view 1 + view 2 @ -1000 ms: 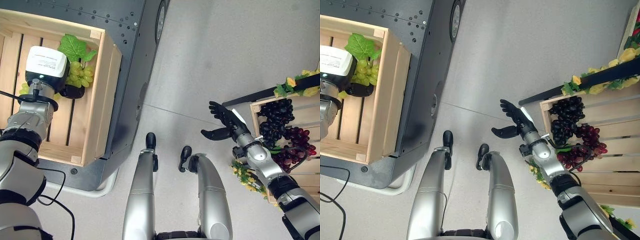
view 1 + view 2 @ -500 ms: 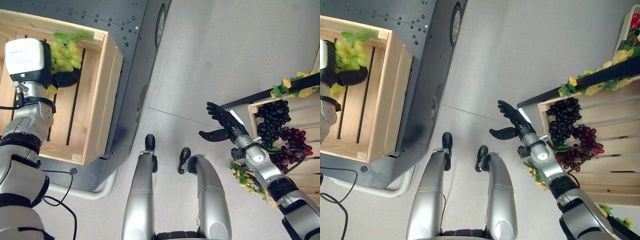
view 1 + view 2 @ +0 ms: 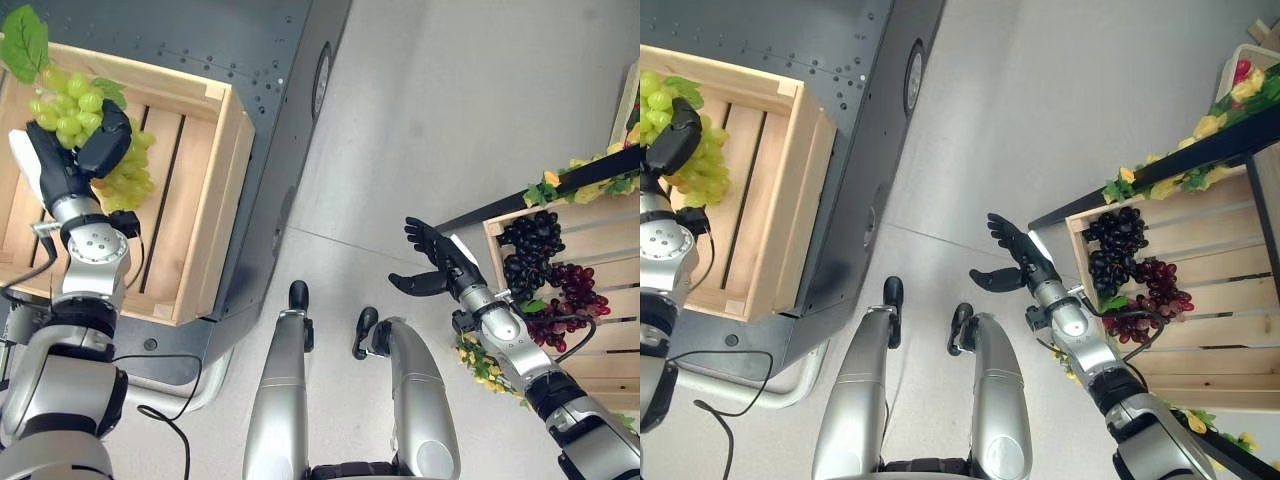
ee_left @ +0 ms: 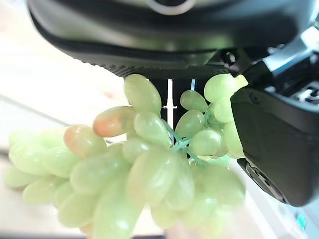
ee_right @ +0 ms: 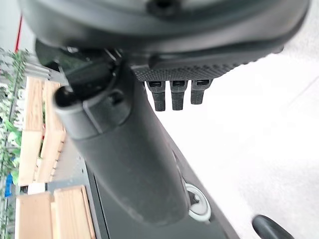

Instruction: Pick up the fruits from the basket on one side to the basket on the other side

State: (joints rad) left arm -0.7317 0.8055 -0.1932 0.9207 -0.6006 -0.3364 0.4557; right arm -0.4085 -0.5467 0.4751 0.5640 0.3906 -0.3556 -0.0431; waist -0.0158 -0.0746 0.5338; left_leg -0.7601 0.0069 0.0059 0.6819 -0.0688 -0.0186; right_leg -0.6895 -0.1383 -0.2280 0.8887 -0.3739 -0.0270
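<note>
My left hand (image 3: 75,155) is curled round the bunch of green grapes (image 3: 85,120), holding it up over the far left corner of the wooden crate (image 3: 215,190), its leaf (image 3: 22,42) past the far edge. My right hand (image 3: 440,268) hangs over the floor with fingers spread, just beside the other crate (image 3: 1200,300), where dark grapes (image 3: 1120,250) lie at its far left corner.

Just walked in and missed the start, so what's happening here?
The robot's left hand is curled round a bunch of green grapes, held above the wooden crate on its left. Its right hand hangs open and empty over the floor, beside the other crate, which holds dark grapes.
</note>
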